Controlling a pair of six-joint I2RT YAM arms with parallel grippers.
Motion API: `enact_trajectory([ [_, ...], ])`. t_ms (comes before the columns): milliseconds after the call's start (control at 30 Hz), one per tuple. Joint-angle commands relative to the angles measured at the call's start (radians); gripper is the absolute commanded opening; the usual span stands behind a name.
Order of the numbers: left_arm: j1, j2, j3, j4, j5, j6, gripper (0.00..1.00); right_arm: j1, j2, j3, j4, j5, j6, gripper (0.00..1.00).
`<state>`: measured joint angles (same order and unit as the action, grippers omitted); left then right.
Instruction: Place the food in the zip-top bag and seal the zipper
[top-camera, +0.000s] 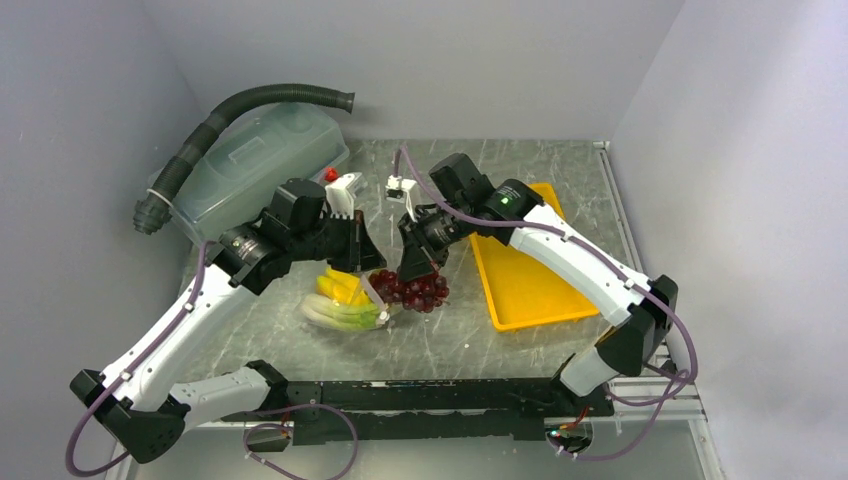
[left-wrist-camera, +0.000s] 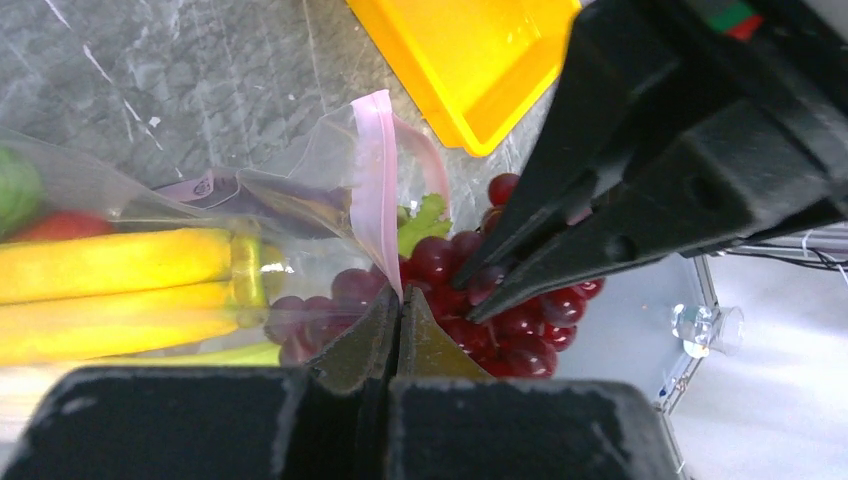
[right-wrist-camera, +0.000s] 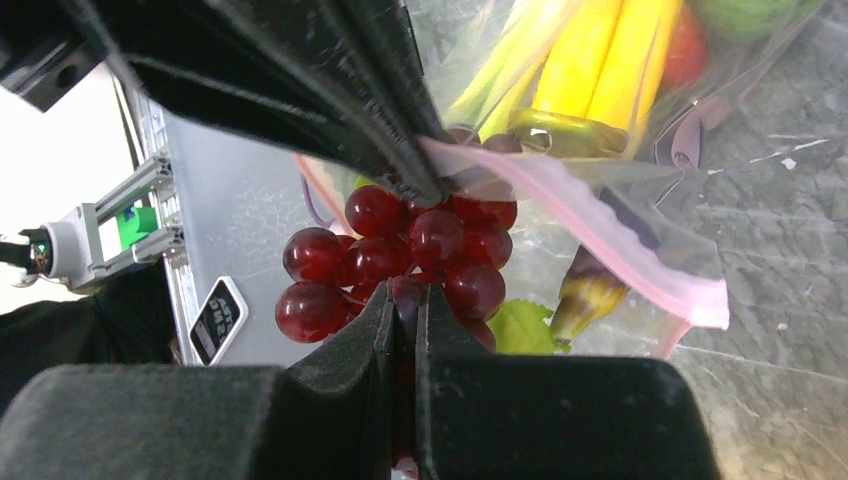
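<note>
- Currently: left gripper (left-wrist-camera: 400, 300) fully closed, its tips pinching the zipper (left-wrist-camera: 375, 170) at the mouth edge of the bag (left-wrist-camera: 310, 150).
- Right gripper (right-wrist-camera: 405, 295) almost closed, its tips nipped into the grapes (right-wrist-camera: 380, 255) and holding the bunch.
- The two grippers are tip to tip, just beside each other, over the middle of the table (top-camera: 480, 340).
- The bag lies on the table in front of the left arm. Its mouth faces the right arm and is not sealed.
- Grapes are at the mouth. A few berries show behind the plastic and most are outside it. Contact with the table: cannot tell.
- Inside the bag: bananas (left-wrist-camera: 110, 265) and celery (left-wrist-camera: 230, 353) lie lengthwise. Pepper (left-wrist-camera: 50, 225) and green vegetable (left-wrist-camera: 15, 190) are at the far end, and eggplant (right-wrist-camera: 590, 295) is near the mouth.
- Leaf (left-wrist-camera: 425, 220) is just beside the grapes at the mouth. Inside or outside: unclear.
- Tray (top-camera: 530, 290) is on the table right of the grapes, apart from the bag.
- Tub (top-camera: 250, 170) is at back left.
</note>
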<state>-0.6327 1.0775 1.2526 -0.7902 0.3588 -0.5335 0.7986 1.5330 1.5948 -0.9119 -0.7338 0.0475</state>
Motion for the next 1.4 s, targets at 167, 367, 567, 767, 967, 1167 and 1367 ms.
enact_trajectory([
  [167, -0.014, -0.028, -0.002, 0.069, 0.066, 0.037, 0.00, 0.008, -0.027, -0.086, 0.275, -0.013, 0.114, 0.00],
  [367, -0.015, -0.021, 0.004, 0.076, 0.073, 0.019, 0.00, 0.026, -0.077, -0.225, 0.484, 0.122, 0.294, 0.00],
  [567, -0.024, -0.009, -0.001, 0.102, 0.093, 0.002, 0.00, 0.033, -0.112, -0.338, 0.641, 0.278, 0.471, 0.00],
  [767, -0.045, 0.001, -0.003, 0.117, 0.087, -0.009, 0.00, 0.063, -0.087, -0.354, 0.666, 0.427, 0.572, 0.00],
  [967, -0.050, -0.009, 0.003, 0.094, 0.046, -0.004, 0.00, 0.085, -0.074, -0.334, 0.627, 0.497, 0.575, 0.13],
  [1167, -0.051, -0.016, 0.007, 0.058, -0.049, -0.009, 0.00, 0.085, -0.123, -0.325, 0.604, 0.494, 0.539, 0.46],
  [1367, -0.050, -0.020, 0.011, 0.027, -0.120, -0.024, 0.00, 0.086, -0.186, -0.322, 0.569, 0.481, 0.509, 0.51],
])
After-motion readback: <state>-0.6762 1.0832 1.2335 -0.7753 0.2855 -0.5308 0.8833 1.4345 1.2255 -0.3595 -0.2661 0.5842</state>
